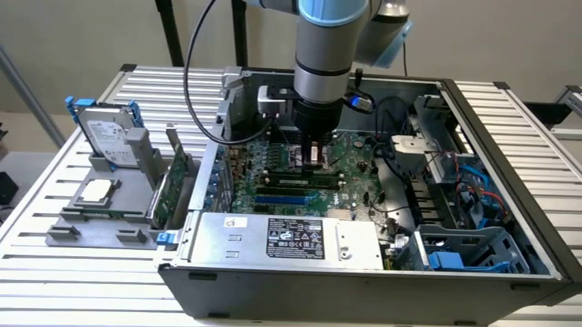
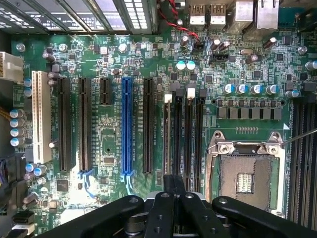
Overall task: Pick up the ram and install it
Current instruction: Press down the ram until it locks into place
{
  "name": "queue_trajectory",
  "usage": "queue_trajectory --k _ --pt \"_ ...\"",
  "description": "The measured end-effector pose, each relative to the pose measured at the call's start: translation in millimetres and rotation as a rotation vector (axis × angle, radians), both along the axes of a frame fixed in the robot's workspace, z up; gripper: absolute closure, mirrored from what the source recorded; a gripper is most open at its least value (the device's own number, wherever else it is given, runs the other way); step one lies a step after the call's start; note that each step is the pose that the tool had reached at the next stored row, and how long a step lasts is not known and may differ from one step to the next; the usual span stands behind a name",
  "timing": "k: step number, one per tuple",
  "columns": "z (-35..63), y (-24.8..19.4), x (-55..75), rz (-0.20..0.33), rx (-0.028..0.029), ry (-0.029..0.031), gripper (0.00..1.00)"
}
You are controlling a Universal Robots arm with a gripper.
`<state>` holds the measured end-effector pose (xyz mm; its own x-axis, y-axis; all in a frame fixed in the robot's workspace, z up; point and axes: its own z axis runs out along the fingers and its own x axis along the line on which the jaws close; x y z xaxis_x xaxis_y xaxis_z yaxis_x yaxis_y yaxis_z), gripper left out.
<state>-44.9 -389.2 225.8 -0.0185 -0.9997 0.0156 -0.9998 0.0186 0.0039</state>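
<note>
Black two-fingered gripper [image 2: 173, 191] hangs low over the green motherboard [image 2: 109, 144], above the black memory slots [image 2: 177, 139] beside the CPU socket edge. Whether it grips the ram I cannot tell; a green memory stick is in a slot just below it. Likely the seating step, which calls for exact alignment. Print on the grey power supply's label [image 1: 296, 240] is unreadable.

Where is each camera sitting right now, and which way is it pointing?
Exterior view: off the arm, raised, looking down into the open computer case; the arm reaches down to the motherboard.
Wrist view: on the wrist, facing straight down at the motherboard, blue slot and processor socket; the gripper shows at the edge.
Shared: the motherboard and gripper.
</note>
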Motion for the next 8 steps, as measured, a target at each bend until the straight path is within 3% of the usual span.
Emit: queue_trajectory --k 3,4,8 --pt "1.5 0.1 0.0 0.000 0.0010 -0.0003 1.00" --pt "4.3 0.3 0.1 0.000 0.0027 -0.0010 1.00" --pt "19.0 0.1 0.0 0.000 0.0006 0.0002 1.00"
